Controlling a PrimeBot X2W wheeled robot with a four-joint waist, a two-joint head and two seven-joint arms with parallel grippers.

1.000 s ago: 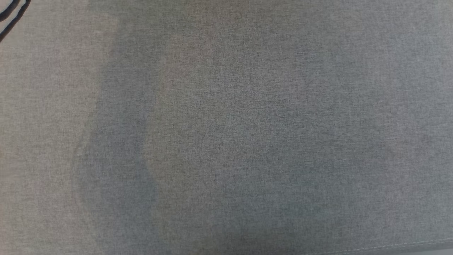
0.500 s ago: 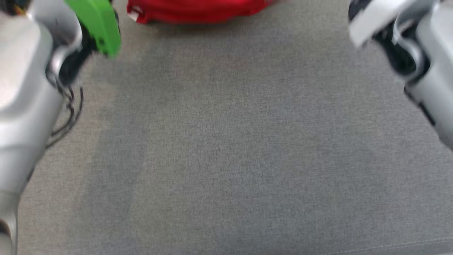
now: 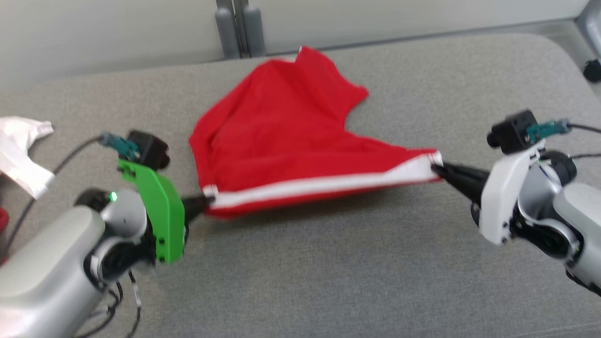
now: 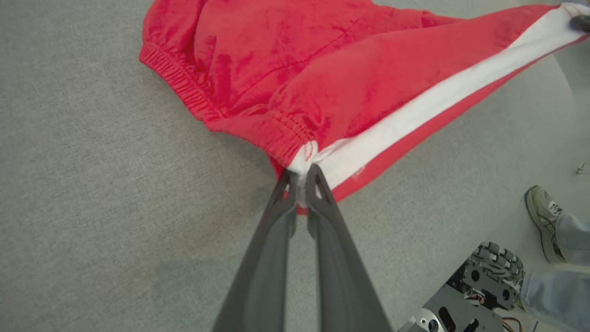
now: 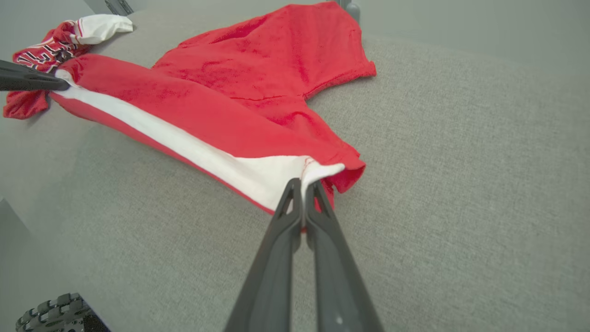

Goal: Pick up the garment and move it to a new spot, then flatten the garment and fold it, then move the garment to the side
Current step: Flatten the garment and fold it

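Red garment [image 3: 291,136] sits mid-pad on the grey woven surface [image 3: 328,272], fleecy, white side stripe stretched straight between the grippers. Left gripper [image 3: 207,202] pinches the ribbed elastic waist end, right gripper [image 3: 439,170] the hem end, both finger pairs pressed onto cloth. Left wrist view adds a person's shoe [image 4: 544,221] off the pad, past the garment's stripe side. Right wrist view adds a printed red cloth [image 5: 37,55] past the waist end. Head view has crumpled white cloth [image 3: 19,150] there.
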